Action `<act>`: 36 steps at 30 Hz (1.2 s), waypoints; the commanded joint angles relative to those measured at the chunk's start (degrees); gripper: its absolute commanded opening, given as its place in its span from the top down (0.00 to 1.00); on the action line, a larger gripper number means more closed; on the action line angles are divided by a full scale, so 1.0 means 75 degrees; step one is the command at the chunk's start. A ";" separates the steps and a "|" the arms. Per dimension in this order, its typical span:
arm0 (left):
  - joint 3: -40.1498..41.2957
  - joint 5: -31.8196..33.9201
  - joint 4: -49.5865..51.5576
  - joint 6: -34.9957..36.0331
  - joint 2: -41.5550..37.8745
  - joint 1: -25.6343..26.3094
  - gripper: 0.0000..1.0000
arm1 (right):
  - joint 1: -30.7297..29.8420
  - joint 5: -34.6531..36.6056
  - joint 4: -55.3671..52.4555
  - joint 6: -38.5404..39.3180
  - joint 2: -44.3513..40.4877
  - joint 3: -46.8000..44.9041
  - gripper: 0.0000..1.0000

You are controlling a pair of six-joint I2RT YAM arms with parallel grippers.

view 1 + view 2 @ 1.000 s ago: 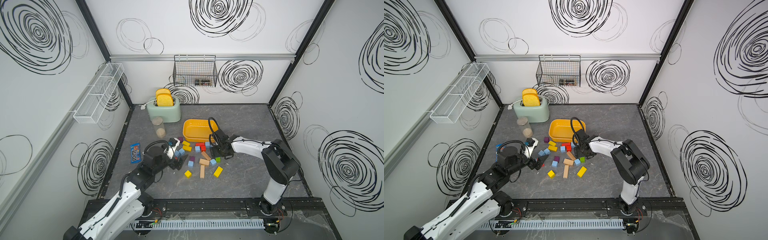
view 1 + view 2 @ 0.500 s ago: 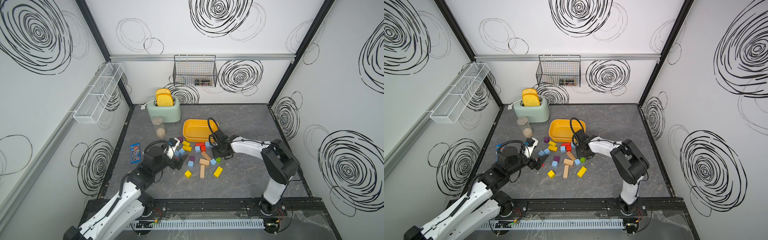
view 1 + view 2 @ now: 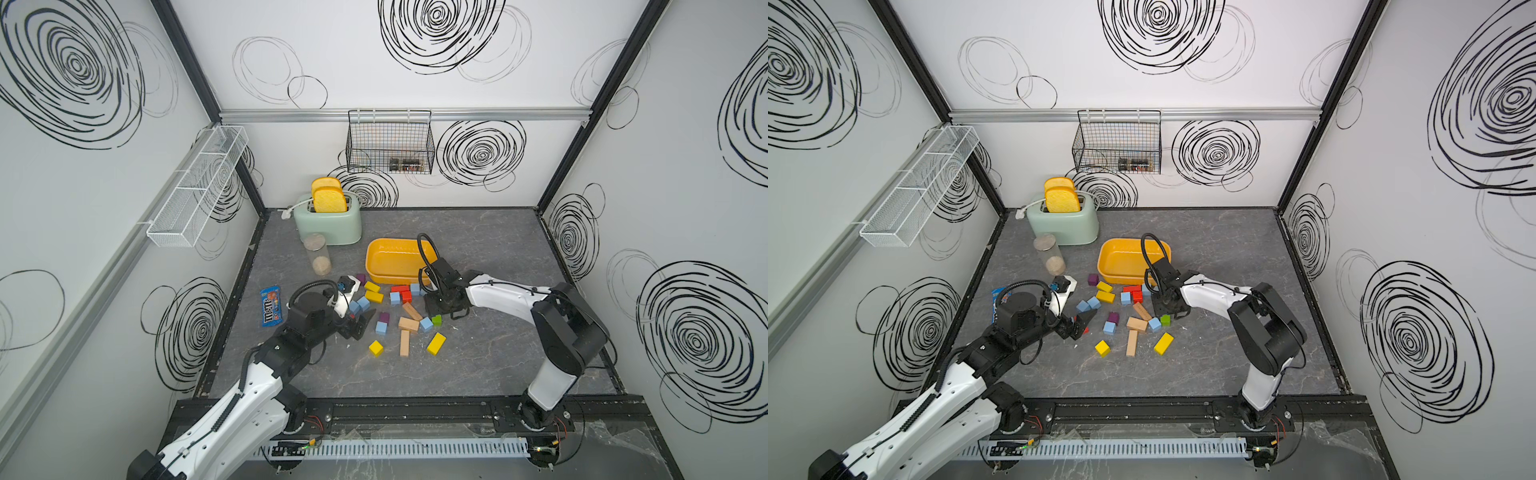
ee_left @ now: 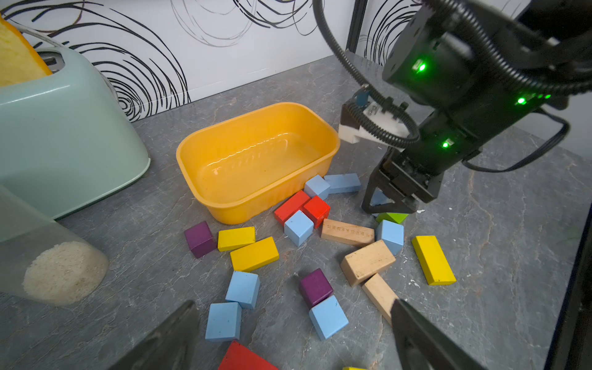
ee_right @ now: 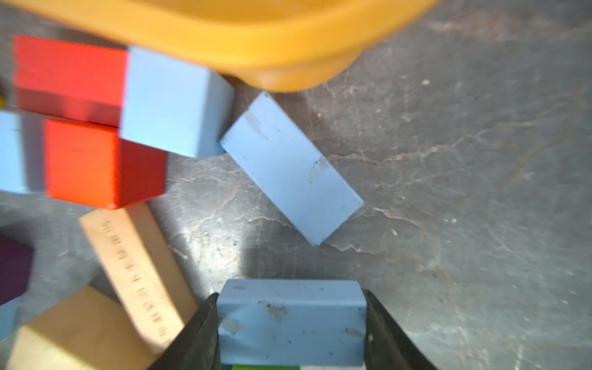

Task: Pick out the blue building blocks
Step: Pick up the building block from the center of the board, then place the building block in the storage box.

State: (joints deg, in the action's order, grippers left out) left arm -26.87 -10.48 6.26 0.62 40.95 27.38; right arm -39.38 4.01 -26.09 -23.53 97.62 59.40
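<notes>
Several pale blue building blocks [image 3: 381, 327] [image 3: 1109, 328] lie among the coloured blocks in front of the yellow tub [image 3: 374, 262] [image 3: 1106, 257]. My right gripper [image 3: 444, 305] [image 5: 291, 296] points down at the pile's right edge, beside the tub. It is shut on one blue brick [image 5: 291, 326] [image 4: 379, 197], low over a green block [image 4: 392, 217]. Another blue brick [image 5: 288, 166] lies flat just ahead of it. My left gripper [image 3: 359, 328] [image 4: 294, 302] hangs open over the pile's left side, with blue cubes [image 4: 224, 320] [image 4: 328, 317] below its jaws.
A mint toaster [image 3: 328, 226] and a clear jar [image 3: 318, 259] stand at the back left. A blue candy packet [image 3: 270, 305] lies by the left wall. Red [image 4: 315, 209], yellow [image 4: 432, 259], purple [image 4: 315, 286] and plain wooden blocks [image 4: 366, 261] are mixed in with the blue ones.
My right gripper's jaws have closed in onto the blue brick. The left arm has not moved.
</notes>
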 commanded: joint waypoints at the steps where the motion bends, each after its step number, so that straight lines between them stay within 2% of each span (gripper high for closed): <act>1: -0.0281 0.0012 -0.0079 -0.0001 0.0022 0.0033 0.04 | 0.0029 -0.0066 -0.0156 0.0105 -0.0694 0.0005 0.80; 4: -0.0449 -0.0060 -0.0047 -0.0068 0.0081 -0.0032 0.04 | 0.0147 -0.0200 -0.0216 0.0198 -0.1089 0.0127 1.00; 10: -0.0812 -0.0645 -0.0139 -0.0274 0.0232 -0.0545 0.04 | 0.0535 -0.0813 -0.0540 0.0597 -0.1584 0.0915 1.00; 18: -0.1288 -0.2042 -0.0768 -0.0715 0.0639 -0.2020 0.04 | 0.0874 -0.1178 -0.0470 0.1366 -0.1442 0.1901 1.00; 21: -0.1440 -0.2261 -0.0976 -0.0822 0.0860 -0.2392 0.04 | 0.1003 -0.1324 -0.0352 0.1507 -0.1147 0.2252 1.00; 36: -0.1091 -0.2324 -0.1962 -0.0892 0.1763 -0.2412 0.04 | 0.1247 -0.1577 -0.1150 0.1807 0.1656 0.4686 1.00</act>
State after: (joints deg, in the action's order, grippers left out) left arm -35.81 -26.41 -3.68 -5.96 52.77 8.86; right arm -30.48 -6.46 -30.83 -10.68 107.09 91.24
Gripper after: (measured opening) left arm 0.961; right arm 0.623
